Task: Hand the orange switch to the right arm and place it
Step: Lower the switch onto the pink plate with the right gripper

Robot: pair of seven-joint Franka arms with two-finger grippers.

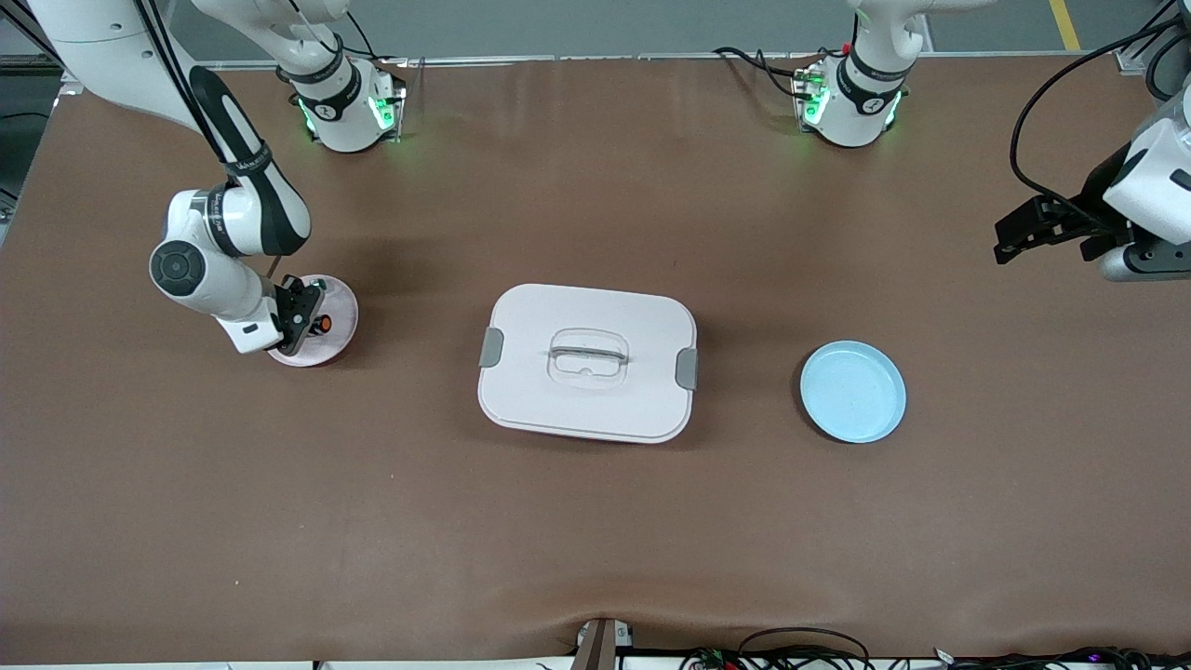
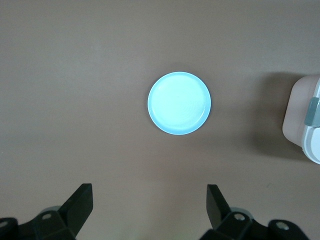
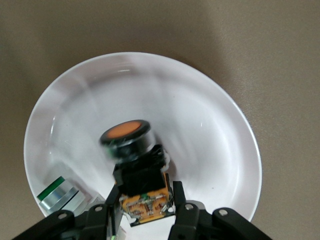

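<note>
The orange switch (image 1: 324, 323), a small black push-button with a round orange cap, sits between the fingers of my right gripper (image 1: 302, 321) over the pale pink plate (image 1: 342, 302) at the right arm's end of the table. In the right wrist view the gripper (image 3: 145, 199) is shut on the switch's (image 3: 131, 142) orange-marked base, and the cap points out over the plate (image 3: 205, 120). My left gripper (image 1: 1014, 233) is open and empty, up in the air at the left arm's end; in its wrist view the fingers (image 2: 80, 205) stand wide apart.
A small clear piece with a green cap (image 3: 56, 195) lies on the pink plate beside the right gripper. A white lidded box (image 1: 586, 363) stands mid-table and also shows in the left wrist view (image 2: 302, 117). A light blue plate (image 1: 852, 391) (image 2: 179, 103) lies toward the left arm's end.
</note>
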